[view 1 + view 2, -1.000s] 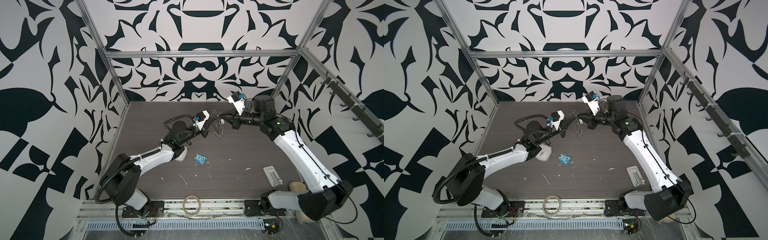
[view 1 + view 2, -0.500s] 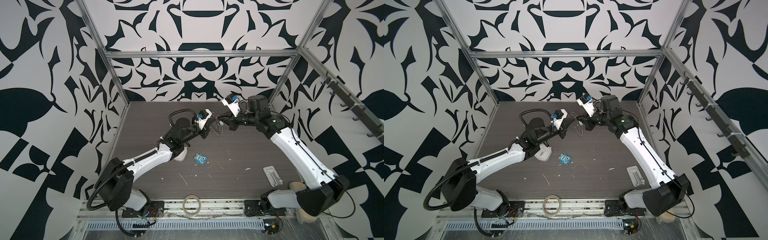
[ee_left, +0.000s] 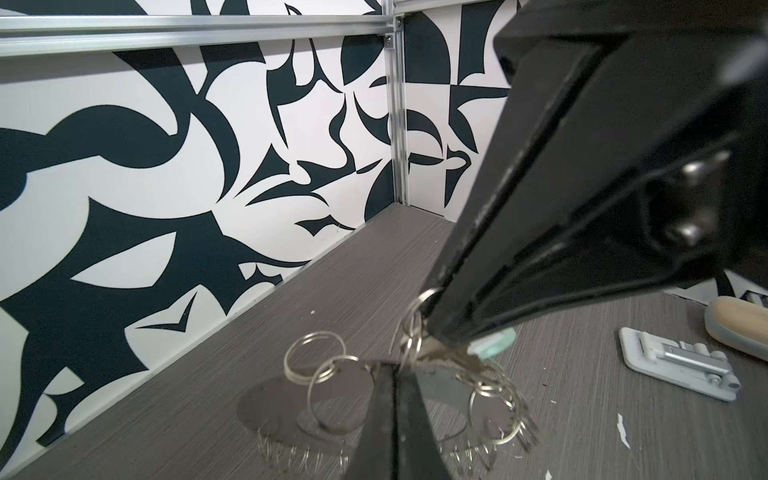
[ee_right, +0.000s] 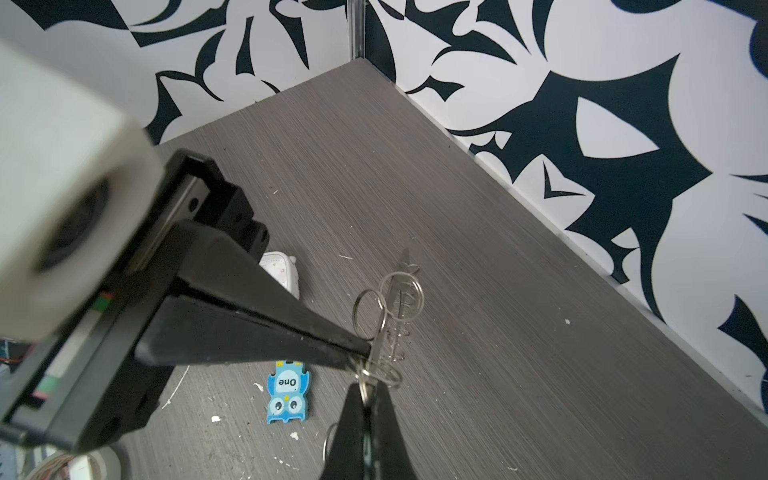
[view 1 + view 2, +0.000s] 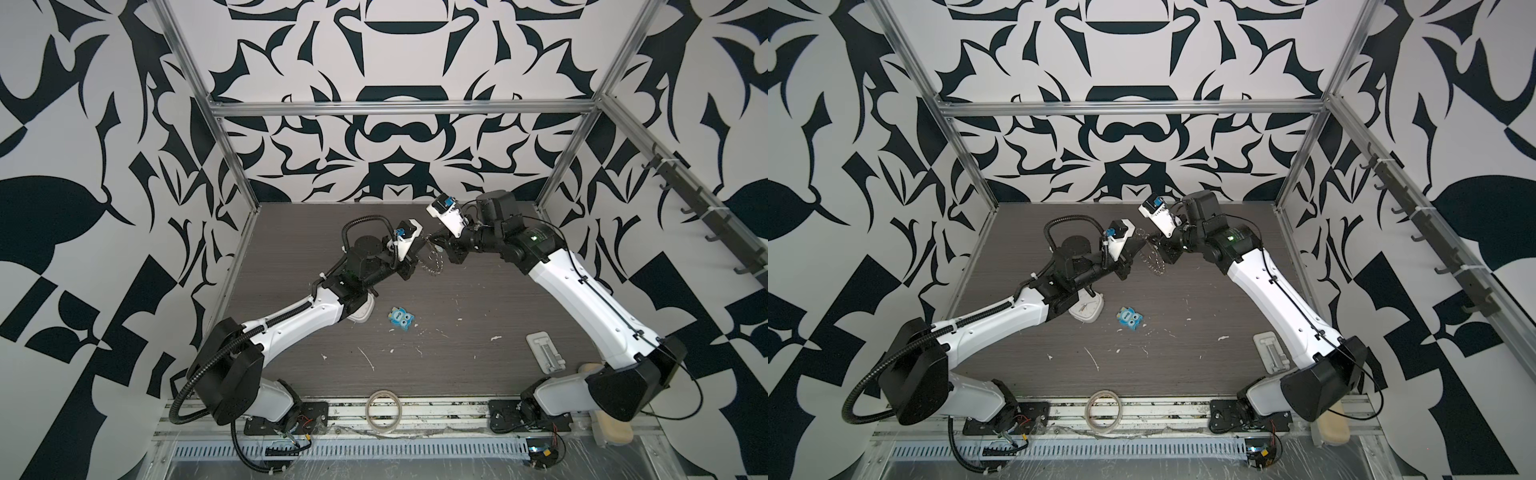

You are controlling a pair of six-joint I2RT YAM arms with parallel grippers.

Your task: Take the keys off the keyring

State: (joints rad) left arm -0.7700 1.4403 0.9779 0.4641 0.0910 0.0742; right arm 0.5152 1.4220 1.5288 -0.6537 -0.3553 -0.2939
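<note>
- One keyring hangs above the table's far middle, with one key at its rim.
- Two claws are clamped tight on it: left gripper on the disc, right gripper on a rim ring.
- Nearer lie one blue owl toy and one tape roll.

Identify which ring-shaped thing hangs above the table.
The silver keyring, fringed with small wire rings, hangs in mid-air; the beige tape roll lies flat at the front edge.

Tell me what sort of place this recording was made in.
Probably a lab robot test cell: black-and-white patterned panels on an aluminium frame enclose a grey tabletop, with the left arm and right arm bolted along its front edge.
</note>
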